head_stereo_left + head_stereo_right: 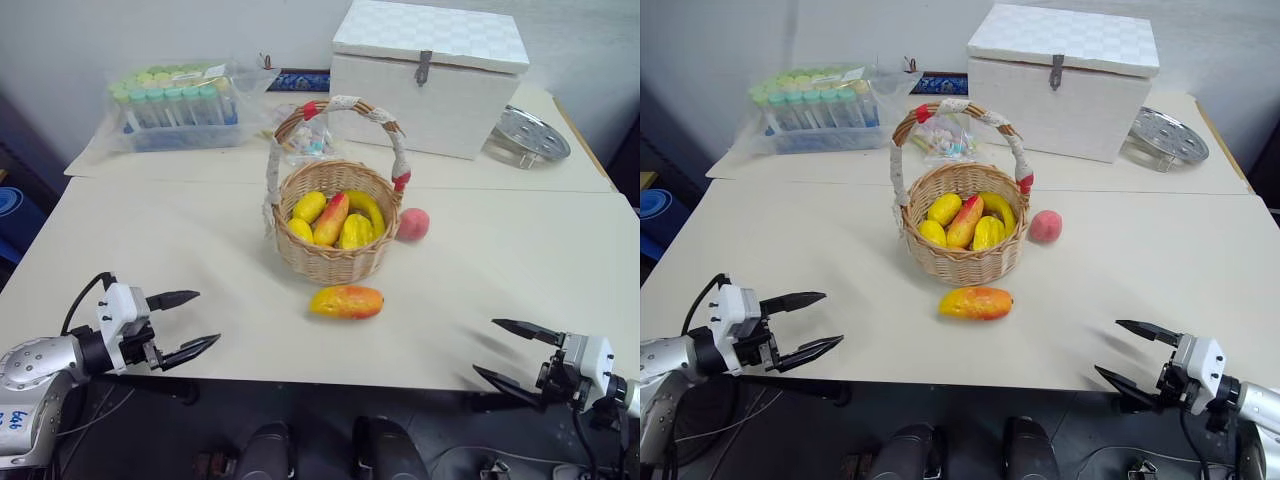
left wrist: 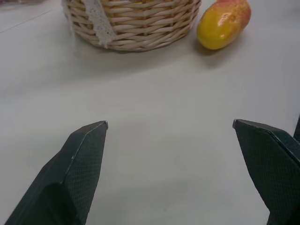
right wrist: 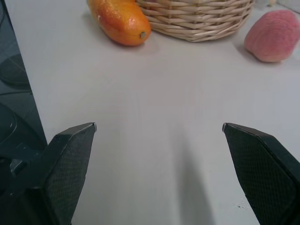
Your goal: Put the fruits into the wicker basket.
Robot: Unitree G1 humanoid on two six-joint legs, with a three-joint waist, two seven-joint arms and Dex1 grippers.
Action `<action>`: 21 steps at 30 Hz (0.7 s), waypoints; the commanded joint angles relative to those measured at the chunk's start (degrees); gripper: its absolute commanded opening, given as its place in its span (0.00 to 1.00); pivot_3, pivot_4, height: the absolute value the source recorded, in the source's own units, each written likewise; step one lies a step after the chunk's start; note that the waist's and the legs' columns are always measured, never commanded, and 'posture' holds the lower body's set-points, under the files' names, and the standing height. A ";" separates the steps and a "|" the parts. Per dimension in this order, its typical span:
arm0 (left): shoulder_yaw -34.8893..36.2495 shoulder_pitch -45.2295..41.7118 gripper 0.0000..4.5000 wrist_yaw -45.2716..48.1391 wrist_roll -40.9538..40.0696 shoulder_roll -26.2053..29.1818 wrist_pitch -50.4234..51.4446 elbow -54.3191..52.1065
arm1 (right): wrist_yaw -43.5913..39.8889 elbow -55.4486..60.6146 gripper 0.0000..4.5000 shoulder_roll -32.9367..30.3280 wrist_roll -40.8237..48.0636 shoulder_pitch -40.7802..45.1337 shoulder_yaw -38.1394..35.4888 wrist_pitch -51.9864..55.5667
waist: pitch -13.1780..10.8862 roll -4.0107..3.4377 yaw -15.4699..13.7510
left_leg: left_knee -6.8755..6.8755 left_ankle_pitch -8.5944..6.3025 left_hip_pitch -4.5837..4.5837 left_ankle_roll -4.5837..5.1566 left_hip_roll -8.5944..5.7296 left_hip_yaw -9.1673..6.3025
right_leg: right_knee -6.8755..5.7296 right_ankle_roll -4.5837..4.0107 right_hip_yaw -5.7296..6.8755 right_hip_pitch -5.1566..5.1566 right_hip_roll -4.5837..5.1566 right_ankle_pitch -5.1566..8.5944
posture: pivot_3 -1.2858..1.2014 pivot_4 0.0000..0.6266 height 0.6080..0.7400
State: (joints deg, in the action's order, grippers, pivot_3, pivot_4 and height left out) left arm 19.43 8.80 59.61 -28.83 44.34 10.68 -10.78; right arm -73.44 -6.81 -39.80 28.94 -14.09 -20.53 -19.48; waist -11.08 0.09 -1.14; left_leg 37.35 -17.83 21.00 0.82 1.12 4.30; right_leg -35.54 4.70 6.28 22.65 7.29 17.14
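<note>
Blushing orange-yellow mango (image 1: pixel 346 301), elongated

A lab: capped sample tubes (image 1: pixel 170 105) in a rack sit on plain white tables (image 1: pixel 150 240).

I count one wicker basket (image 1: pixel 334 262), one mango (image 1: pixel 346 301) at its 6 o'clock, one peach (image 1: pixel 412 224) at 3 o'clock, one white box (image 1: pixel 428 75).

Left pincer (image 1: pixel 187 323): two black tapered fingers, white housing, silver forearm shell, looped black cable. Right pincer (image 1: pixel 510 351): matching black fingers with textured pads, white housing.
</note>
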 commanded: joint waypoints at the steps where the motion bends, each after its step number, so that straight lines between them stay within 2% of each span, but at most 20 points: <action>1: -1.14 0.04 1.00 3.52 -3.18 1.98 3.41 -3.26 | 1.80 3.94 0.99 1.84 2.36 -1.09 -1.74 -0.71 | -0.01 0.02 -0.09 | -0.01 0.00 0.01 -0.01 0.00 0.00 | 0.00 0.00 0.00 0.01 0.00 0.00 | 0.52 0.24 1.00; 4: -3.89 -3.94 1.00 2.92 -4.56 1.74 6.79 -5.70 | 2.85 11.29 0.99 3.67 5.94 -1.37 -0.85 0.60 | -0.03 -0.01 -0.19 | 0.04 0.00 0.03 -0.01 0.00 0.00 | 0.00 0.00 -0.02 0.01 0.02 0.00 | 0.52 0.24 1.00; 9: -11.94 -15.63 1.00 -0.55 -3.99 -4.50 9.92 -4.96 | 3.30 21.81 0.99 4.42 13.31 0.12 2.44 8.38 | -0.02 0.01 -0.41 | 0.11 0.01 0.01 -0.01 -0.08 -0.09 | -0.01 0.08 -0.02 -0.10 0.08 -0.08 | 0.52 0.24 1.00; 14: -24.29 -25.08 1.00 -3.93 6.77 -13.24 5.24 4.20 | 4.65 24.89 0.99 5.14 12.35 2.48 4.97 11.30 | -0.01 0.05 -0.33 | 0.13 0.14 0.06 -0.24 -0.16 0.00 | 0.05 0.11 0.02 -0.07 -0.05 -0.09 | 0.52 0.24 1.00; 18: -28.95 -30.63 1.00 -8.65 14.00 -19.71 0.75 13.68 | 5.00 25.28 0.99 5.17 11.61 2.38 5.37 11.90 | -0.08 0.16 -0.46 | 0.34 0.12 0.14 -0.16 -0.16 0.07 | 0.06 0.25 0.03 -0.07 -0.32 -0.17 | 0.52 0.24 1.00; 21: -31.61 -32.01 1.00 -7.21 14.24 -23.12 0.21 15.42 | 6.12 26.60 0.99 5.06 11.44 2.01 5.19 12.82 | -0.08 0.17 -0.33 | 0.54 0.05 0.19 -0.04 -0.15 0.09 | 0.02 0.32 0.00 -0.08 -0.30 -0.21 | 0.52 0.24 1.00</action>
State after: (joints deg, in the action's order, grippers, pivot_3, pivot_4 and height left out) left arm -10.82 -22.62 51.67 -14.83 22.22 12.11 5.19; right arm -67.95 17.25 -34.79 40.11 -12.03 -14.66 -6.95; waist -11.16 0.25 -1.47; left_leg 37.90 -17.82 21.17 0.82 0.99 4.43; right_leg -35.53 5.02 6.24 22.57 7.04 16.94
